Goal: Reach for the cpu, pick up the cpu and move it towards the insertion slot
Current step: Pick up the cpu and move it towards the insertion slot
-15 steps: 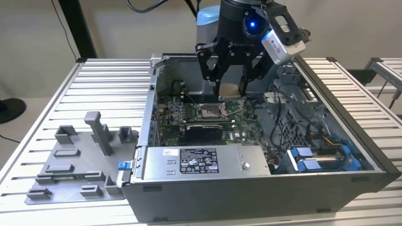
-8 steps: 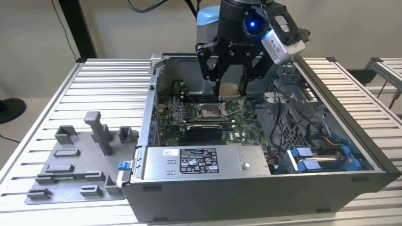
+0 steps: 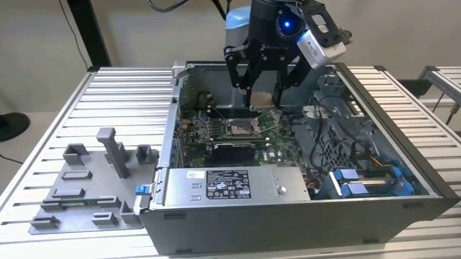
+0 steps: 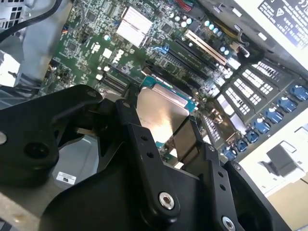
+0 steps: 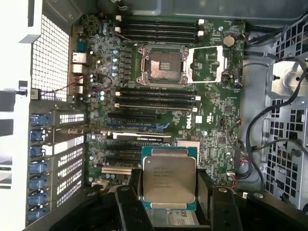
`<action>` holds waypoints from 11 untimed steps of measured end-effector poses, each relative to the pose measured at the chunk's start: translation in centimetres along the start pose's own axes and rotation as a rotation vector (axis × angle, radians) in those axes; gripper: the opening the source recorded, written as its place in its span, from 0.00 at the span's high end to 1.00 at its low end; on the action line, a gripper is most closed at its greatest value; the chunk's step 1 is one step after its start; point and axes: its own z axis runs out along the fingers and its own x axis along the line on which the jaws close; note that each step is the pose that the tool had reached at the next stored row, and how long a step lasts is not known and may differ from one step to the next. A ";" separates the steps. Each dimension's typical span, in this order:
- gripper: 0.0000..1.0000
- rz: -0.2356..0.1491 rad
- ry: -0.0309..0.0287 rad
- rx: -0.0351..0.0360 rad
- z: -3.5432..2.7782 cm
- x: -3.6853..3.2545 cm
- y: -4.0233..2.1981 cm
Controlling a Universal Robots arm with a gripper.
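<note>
My gripper (image 3: 262, 100) hangs inside the open computer case (image 3: 374, 162), shut on the cpu (image 3: 260, 99). The cpu is a flat square chip with a pale silvery face, gripped by its edges between the black fingers (image 5: 129, 204). In both wrist views the cpu (image 5: 168, 179) (image 4: 161, 113) sits between the jaws, above the green board. The insertion slot (image 3: 240, 127) lies lower, nearer the case's back. In the first wrist view the insertion slot (image 5: 161, 65) shows its silver frame and dark centre, uncovered, with its load plate (image 5: 207, 62) swung open beside it.
Long black memory slots (image 5: 159, 29) flank the socket. A grey power supply (image 3: 230, 186) lines the case's front, with black cables (image 3: 324, 135) and blue drive clips (image 3: 360, 181) towards the exterior view's right. A grey fixture tray (image 3: 79, 199) lies on the slatted table at its left.
</note>
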 end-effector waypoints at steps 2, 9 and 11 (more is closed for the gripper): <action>1.00 0.000 0.0000 0.0000 0.02 -0.01 0.34; 1.00 0.000 0.0000 -0.0001 0.08 -0.04 1.63; 1.00 0.000 0.0000 0.0000 0.10 -0.04 2.04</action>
